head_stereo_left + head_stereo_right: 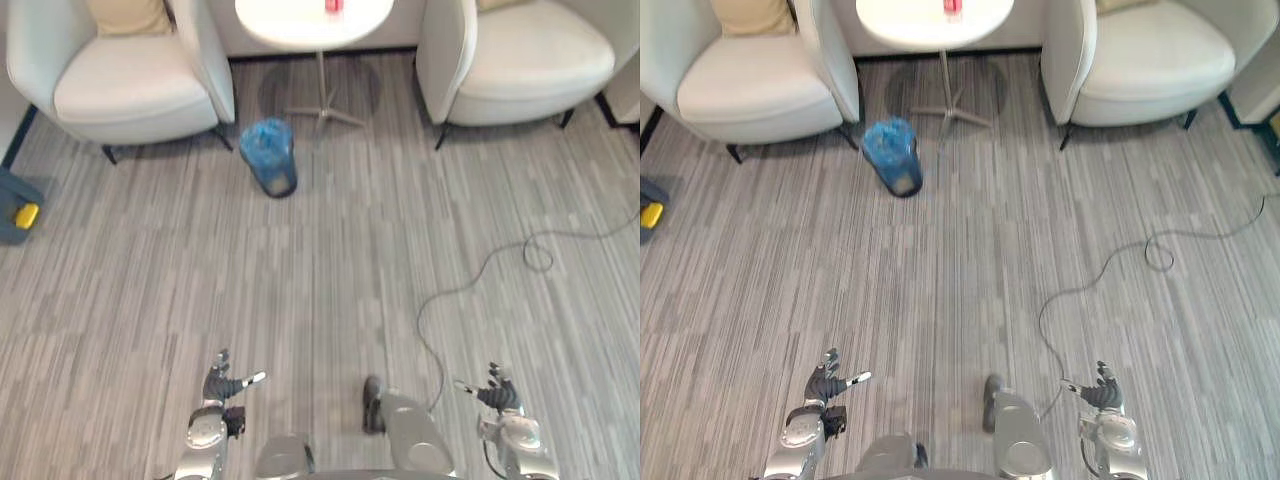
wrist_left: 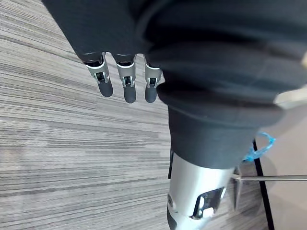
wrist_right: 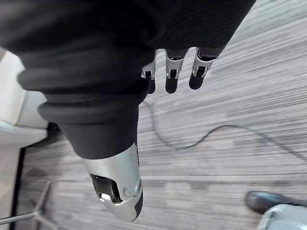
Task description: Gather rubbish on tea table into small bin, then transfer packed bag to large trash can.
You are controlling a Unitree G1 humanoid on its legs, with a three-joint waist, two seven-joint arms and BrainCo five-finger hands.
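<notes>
With my left hand point(image 1: 219, 384) and right hand point(image 1: 497, 393) both slack and empty, well apart from the small red item point(image 1: 334, 5) on the round tea table point(image 1: 290, 27), I judged I should walk in squarely, halting beside the blue-lined small bin point(image 1: 268, 157)

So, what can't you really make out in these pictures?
Both eye views: the red item on the round table is cut by the top edge, too small to identify.
Left eye view: contents of the small bin, too far off.
Left eye view: the yellow object is too small to name; the blue-grey thing under it is cut off.
</notes>
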